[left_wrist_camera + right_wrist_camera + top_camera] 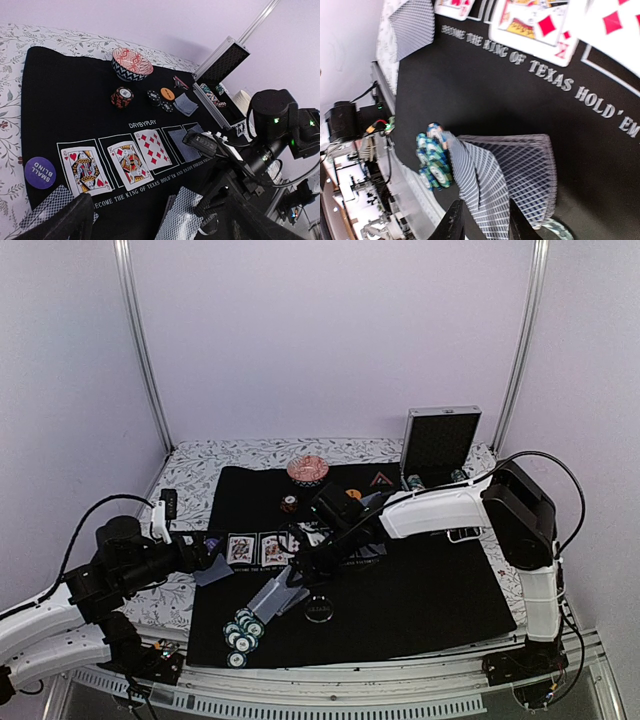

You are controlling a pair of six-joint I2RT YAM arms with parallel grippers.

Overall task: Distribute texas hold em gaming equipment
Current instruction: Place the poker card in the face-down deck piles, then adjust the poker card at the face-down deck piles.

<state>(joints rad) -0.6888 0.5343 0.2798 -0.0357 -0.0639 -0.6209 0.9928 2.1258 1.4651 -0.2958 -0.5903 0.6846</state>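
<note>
The right arm's fingers [454,225], set narrow, straddle the near edge of the face-down cards [505,170], which stretch away lengthwise; whether they grip, I cannot tell.

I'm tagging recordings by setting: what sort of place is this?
Likely a robot lab booth: plain lilac walls between aluminium posts, two arms mounted at the near edge, a poker mat on floral cloth.

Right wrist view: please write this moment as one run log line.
right gripper over fanned face-down cards | teal chips beside them | grip unclear | left gripper at left edge of mat
</note>
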